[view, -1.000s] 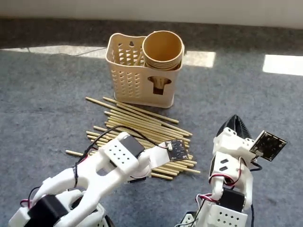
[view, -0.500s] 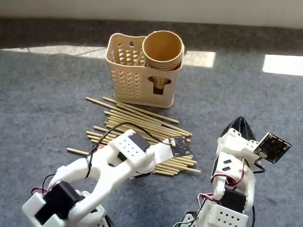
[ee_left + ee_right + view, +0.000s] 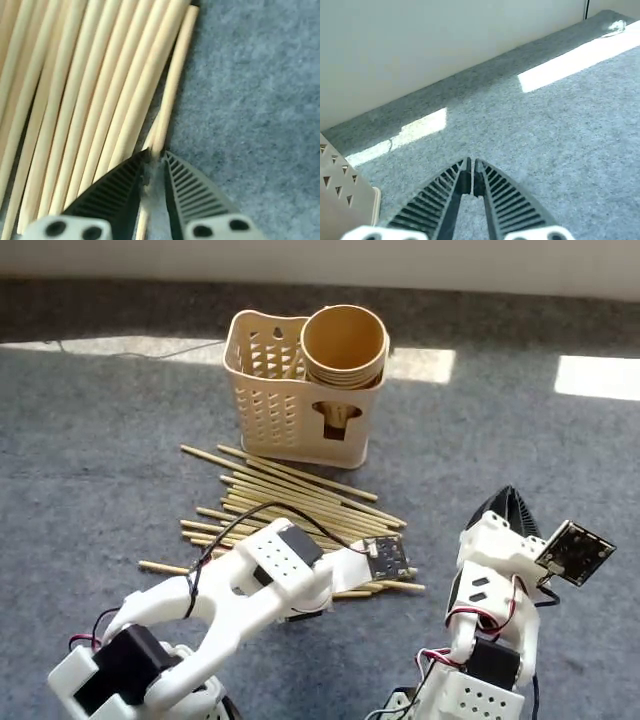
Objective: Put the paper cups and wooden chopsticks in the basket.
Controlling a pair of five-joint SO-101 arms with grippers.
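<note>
**Left jaws clenched on an edge chopstick; cups already in the basket**

Nearest the camera, the left arm (image 3: pixel 270 570) has been carried slightly sideways over the last second, and its wrist is still set over the end of the chopstick pile (image 3: pixel 290 505) nearest the right arm. In the left wrist view, the left arm's jaws are seen pinched together partway along the outermost chopstick (image 3: pixel 175 85), which lies at the very border of the pile, with bare grey counter (image 3: pixel 260 100) beside it. From this a grasp is judged to be just made, with the lift not yet begun.

The loose ends at that corner of the pile have been nudged slightly. The rest of the chopsticks are left as they were, spread flat on the counter in front of the basket (image 3: pixel 270 410).

The right arm (image 3: pixel 490 580) is held raised beside the pile, tipped a little differently from a second ago. The right arm's jaws are closed on nothing and are pointed over the counter towards the wall.

Farthest off, the stacked paper cups (image 3: pixel 344 345) are stood upright in the basket, unchanged. That half of the task is judged done, and the chopsticks remain to be moved.
</note>
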